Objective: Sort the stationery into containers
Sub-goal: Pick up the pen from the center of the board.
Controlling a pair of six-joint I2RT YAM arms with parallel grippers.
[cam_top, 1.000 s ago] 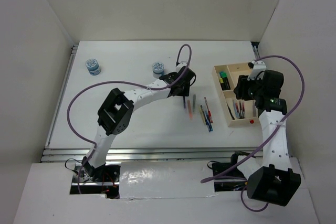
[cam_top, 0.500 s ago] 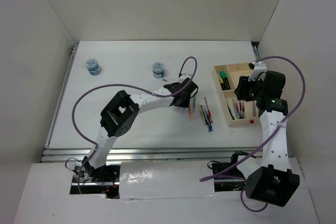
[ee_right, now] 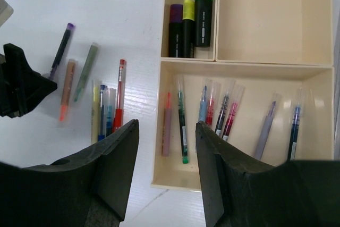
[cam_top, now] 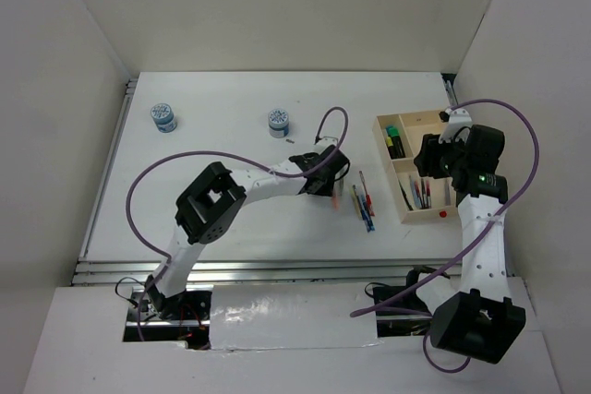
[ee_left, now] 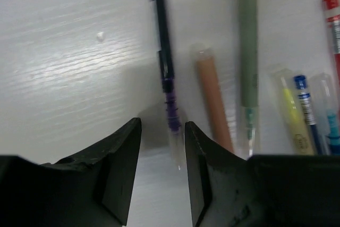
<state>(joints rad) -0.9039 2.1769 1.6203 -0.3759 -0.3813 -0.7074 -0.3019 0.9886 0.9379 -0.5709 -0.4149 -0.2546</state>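
Reaching over the middle of the white table (cam_top: 212, 136), the left gripper (cam_top: 328, 180) hangs low above loose pens, while the right gripper (cam_top: 434, 159) hovers over the pale wooden compartment tray (cam_top: 423, 123). From the left wrist, black fingers (ee_left: 119, 168) stand parted on either side of a slim black pen with a purple grip (ee_left: 162, 51). The pen lies flat on the table, unclamped, with an orange pen (ee_left: 212, 99) just beside it. From the right wrist, parted, empty jaws hang above the tray, which holds stubby highlighters (ee_right: 189, 19) in one compartment and thin pens (ee_right: 223, 115) in another.

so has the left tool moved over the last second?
Yes. In the top view the left tool has come toward the table's near edge, away from the nearer blue-white pot, to the left end of the loose pens.
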